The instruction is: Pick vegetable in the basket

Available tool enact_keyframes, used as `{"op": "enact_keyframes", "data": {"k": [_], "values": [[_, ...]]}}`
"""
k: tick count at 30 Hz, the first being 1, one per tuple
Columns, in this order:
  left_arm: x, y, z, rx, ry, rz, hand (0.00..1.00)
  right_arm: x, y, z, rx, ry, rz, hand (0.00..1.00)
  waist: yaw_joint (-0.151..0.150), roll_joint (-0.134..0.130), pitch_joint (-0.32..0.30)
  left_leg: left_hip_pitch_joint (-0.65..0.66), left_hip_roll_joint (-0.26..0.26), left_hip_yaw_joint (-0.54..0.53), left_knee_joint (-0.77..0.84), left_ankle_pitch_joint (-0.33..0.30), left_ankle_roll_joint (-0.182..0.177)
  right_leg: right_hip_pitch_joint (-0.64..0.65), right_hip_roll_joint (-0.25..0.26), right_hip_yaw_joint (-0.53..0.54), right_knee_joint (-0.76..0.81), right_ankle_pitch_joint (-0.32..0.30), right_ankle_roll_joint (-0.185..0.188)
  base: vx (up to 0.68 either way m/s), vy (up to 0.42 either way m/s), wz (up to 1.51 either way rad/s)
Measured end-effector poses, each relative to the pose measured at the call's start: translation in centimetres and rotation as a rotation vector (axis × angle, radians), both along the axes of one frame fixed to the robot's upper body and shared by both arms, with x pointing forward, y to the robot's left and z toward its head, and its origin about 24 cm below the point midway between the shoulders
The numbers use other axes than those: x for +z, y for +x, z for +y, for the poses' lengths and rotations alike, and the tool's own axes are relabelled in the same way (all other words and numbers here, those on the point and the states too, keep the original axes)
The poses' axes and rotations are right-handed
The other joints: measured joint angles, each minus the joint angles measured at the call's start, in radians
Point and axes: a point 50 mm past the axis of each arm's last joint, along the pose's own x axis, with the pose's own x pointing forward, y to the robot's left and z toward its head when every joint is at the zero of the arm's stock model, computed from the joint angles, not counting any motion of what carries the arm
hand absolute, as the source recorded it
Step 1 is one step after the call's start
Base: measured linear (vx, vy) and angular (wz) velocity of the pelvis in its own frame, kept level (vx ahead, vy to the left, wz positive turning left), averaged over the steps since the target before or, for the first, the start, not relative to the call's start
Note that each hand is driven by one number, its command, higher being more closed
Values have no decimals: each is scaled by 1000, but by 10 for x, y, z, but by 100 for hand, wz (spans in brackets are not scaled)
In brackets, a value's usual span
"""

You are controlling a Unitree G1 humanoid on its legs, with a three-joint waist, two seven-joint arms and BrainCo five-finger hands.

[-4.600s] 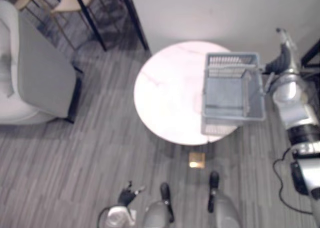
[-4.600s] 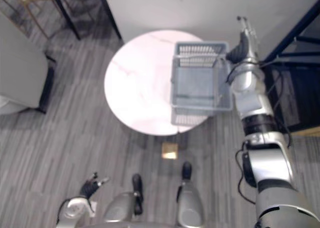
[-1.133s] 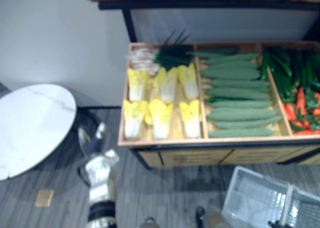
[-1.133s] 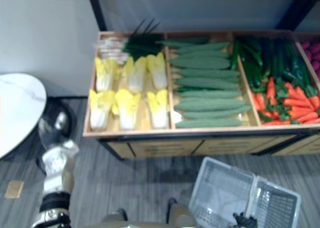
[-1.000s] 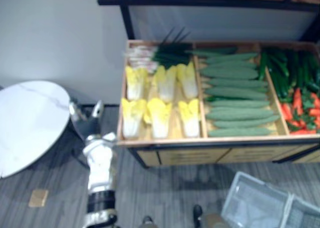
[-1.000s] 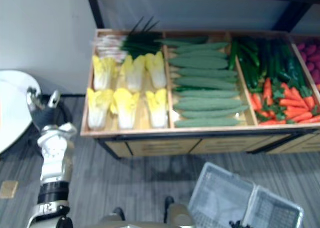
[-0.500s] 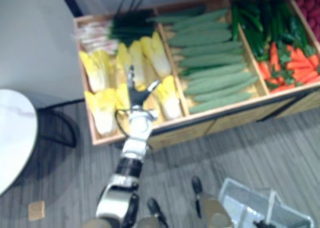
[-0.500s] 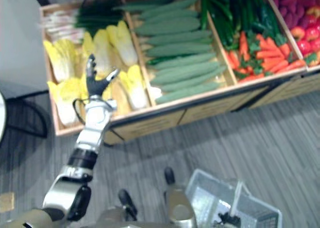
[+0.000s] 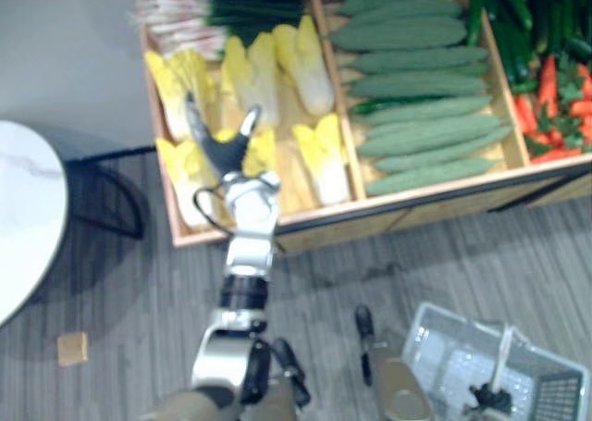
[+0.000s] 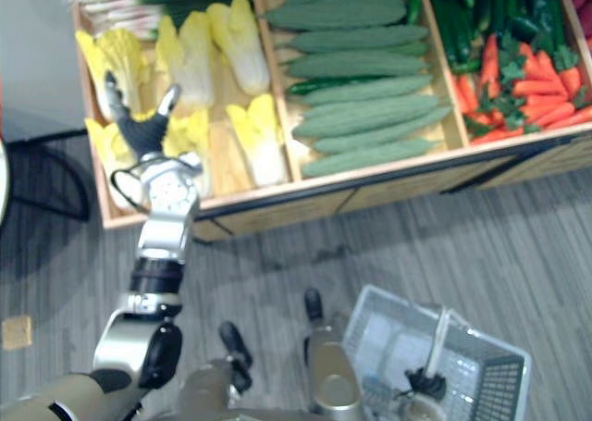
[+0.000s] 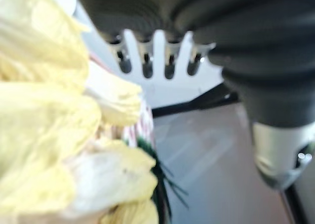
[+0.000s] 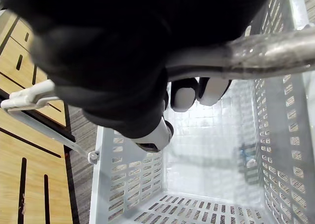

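Left eye view: L hand [image 9: 225,149] was up over the front row of cabbages [image 9: 254,79] in the left bay of the wooden stand [image 9: 310,225]. Its fingers [image 9: 195,114] were straight & spread, thumb out to the side, nothing held. Couldn't tell if it touched the leaves. Left wrist view had the fingers in a straight row w/ yellow cabbage leaves very close beside them.

Middle bay: cucumbers [image 9: 416,97] stacked lengthwise. Right bay: carrots [image 9: 555,92] w/ dark green veg behind. Spring onions [image 9: 190,18] lay at the back of the cabbage bay.

R hand [image 10: 425,382] sat low right, curled round the handle [image 12: 275,54] of the grey basket [image 10: 498,384], in front of the stand & well apart from it. Round white table [image 9: 23,217] at far left.
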Motion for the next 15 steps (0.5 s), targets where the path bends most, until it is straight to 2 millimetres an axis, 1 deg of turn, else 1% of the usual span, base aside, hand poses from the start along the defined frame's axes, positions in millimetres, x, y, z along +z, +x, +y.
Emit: {"op": "enact_keyframes", "data": {"k": [2,4,5,9,11,15], "values": [[-7,-4,7,47,-13,12,0,-1,-1,0,-18,11,-5,100,1,-2,3,-3,-1,1,0,-1,-1,0,-3,-4,0,0,0,-4,-1,6],[-19,-7,10,59,-14,46,0,-1,-2,1,-24,15,-1,100,1,-4,4,-11,-1,1,2,-4,1,-4,-6,-9,0,0,0,6,2,7],[-20,-7,10,59,-14,50,0,-1,-2,1,-24,15,-1,100,1,-5,4,-13,-1,1,4,-4,1,-5,-7,-10,0,0,0,12,2,8],[-42,0,9,47,16,161,0,-1,0,1,-28,8,-5,100,3,-9,23,-37,0,6,12,-12,6,-23,-11,-9,0,0,0,5,0,1],[-43,0,8,33,22,173,0,0,4,1,-27,6,-13,100,2,-12,42,-37,0,12,14,-11,6,-27,-11,-6,0,0,0,56,2,-6],[-48,4,4,4,54,207,0,3,10,1,-40,-2,-30,100,2,-8,51,-55,6,62,29,-11,7,-49,-9,8,1,0,1,74,-2,-8]]}}
